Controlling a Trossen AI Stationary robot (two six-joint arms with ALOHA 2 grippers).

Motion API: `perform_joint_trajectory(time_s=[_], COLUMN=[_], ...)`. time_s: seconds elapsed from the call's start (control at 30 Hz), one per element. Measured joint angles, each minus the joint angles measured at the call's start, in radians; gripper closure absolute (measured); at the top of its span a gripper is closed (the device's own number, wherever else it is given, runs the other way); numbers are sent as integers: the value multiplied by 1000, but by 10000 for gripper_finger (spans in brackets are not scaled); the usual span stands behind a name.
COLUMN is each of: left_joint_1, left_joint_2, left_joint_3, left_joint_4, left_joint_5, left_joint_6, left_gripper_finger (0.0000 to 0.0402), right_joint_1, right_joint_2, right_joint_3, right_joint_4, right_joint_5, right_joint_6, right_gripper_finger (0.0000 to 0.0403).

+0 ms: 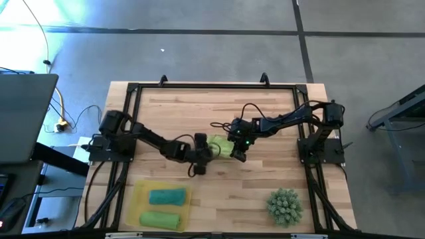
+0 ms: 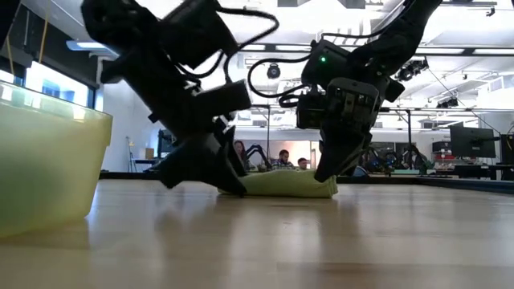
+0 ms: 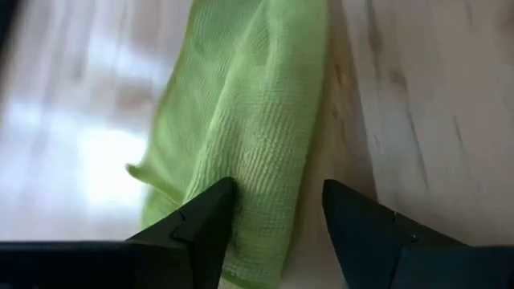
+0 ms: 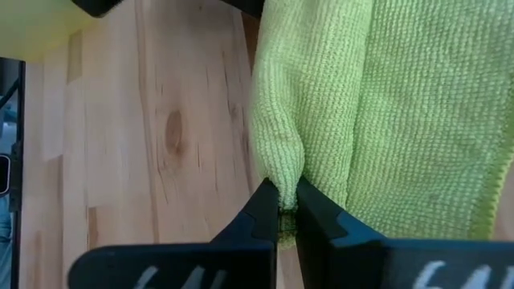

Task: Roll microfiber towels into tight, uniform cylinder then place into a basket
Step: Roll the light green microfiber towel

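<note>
A lime-green microfiber towel (image 1: 219,145) lies bunched on the wooden table's middle, between my two grippers. My right gripper (image 1: 238,154) is at the towel's right end, shut on it. My left gripper (image 1: 198,159) is at its left end, slanting down and open. In the left wrist view the towel's folded end (image 3: 257,209) lies between the two fingers. The yellow basket (image 1: 138,199) stands at the near left. A teal rolled towel (image 1: 166,196) and a green rolled towel (image 1: 159,219) lie in it. My right gripper pinches a raised fold of the towel (image 4: 281,164) between its two fingertips, coming slanting down from the table's right. The rest of the towel (image 2: 289,183) lies slack on the table. My left gripper: one finger (image 3: 213,213) overlaps the towel's end; whether it touches the cloth I cannot tell.
A spiky green ball-shaped plant (image 1: 285,206) sits at the near right. In the low view the basket's wall (image 2: 48,160) rises at the near left. Bare wood lies around the towel.
</note>
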Motion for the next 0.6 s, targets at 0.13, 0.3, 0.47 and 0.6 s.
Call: perform_joint_trajectory(time_s=[0.13,0.3,0.47,0.6], left_joint_1=[47,95,132,171], left_joint_2=[-6,-10,-11,-10], left_joint_3=[4,8,8,6], left_joint_4=[-51,-110,-108,-90], left_joint_5=[134,262,387,586], left_joint_6=[-207,-436,-568,-667], left_gripper_finger=[243,311,385,390], right_joint_1=[0,0,0,1], right_joint_2=[0,-2,-41,-101], right_joint_3=[0,0,0,0], right_joint_4=[0,3,-17,-73], right_joint_5=[0,1,0,-4], right_joint_6=[-28,-114,-213,-319], right_gripper_finger=[400,379,318,269])
